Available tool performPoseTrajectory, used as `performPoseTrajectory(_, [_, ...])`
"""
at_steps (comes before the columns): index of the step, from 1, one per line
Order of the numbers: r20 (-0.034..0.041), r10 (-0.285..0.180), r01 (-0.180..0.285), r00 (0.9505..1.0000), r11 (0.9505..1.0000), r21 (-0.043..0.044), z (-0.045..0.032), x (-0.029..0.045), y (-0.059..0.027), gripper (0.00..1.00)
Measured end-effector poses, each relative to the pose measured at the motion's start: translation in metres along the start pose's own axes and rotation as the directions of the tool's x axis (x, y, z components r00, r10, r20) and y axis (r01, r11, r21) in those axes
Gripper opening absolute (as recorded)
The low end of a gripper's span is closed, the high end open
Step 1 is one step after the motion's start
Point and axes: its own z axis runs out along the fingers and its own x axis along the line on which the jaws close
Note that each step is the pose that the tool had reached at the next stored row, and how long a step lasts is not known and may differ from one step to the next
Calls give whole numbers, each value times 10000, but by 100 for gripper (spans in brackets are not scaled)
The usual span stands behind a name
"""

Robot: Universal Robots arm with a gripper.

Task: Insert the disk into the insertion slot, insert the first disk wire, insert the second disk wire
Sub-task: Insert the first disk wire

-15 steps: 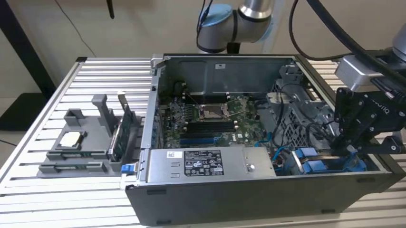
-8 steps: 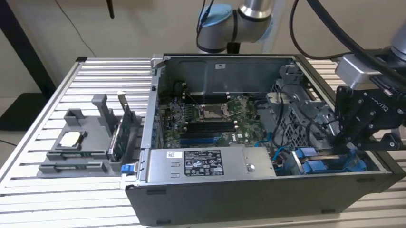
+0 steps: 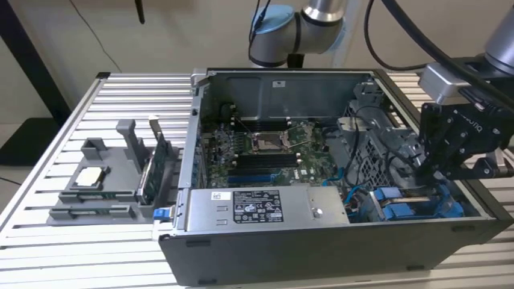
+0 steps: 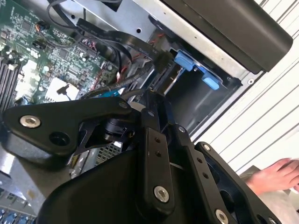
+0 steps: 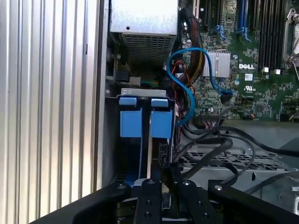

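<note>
**Claw (image 5: 166, 183) poised at the insertion slot (image 5: 140, 92)**

Found the black, angular claw reaching into one corner of the open dark-grey metal case (image 3: 321, 259). Saw that case set on a ribbed aluminium surface (image 3: 120, 102). Noted the disk (image 5: 161, 123) seated in the rectangular grey metal insertion slot, with bright blue plastic carrier tabs side by side at the mouth. Spotted a small black connector (image 5: 163, 156) just ahead of the claw, beside thick black cables (image 5: 219, 144) and a glossy blue wire (image 5: 189, 98) looping toward the green motherboard (image 5: 247, 79). Saw that the claw was clenched. Caught a hand (image 4: 275, 175) beside the case in the second wrist view, over the ribbed surface.
</note>
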Motion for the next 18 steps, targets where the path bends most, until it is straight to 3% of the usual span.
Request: performPoseTrajectory(18, [2, 0, 0, 10000, 10000, 0, 1, -30, -10, 19])
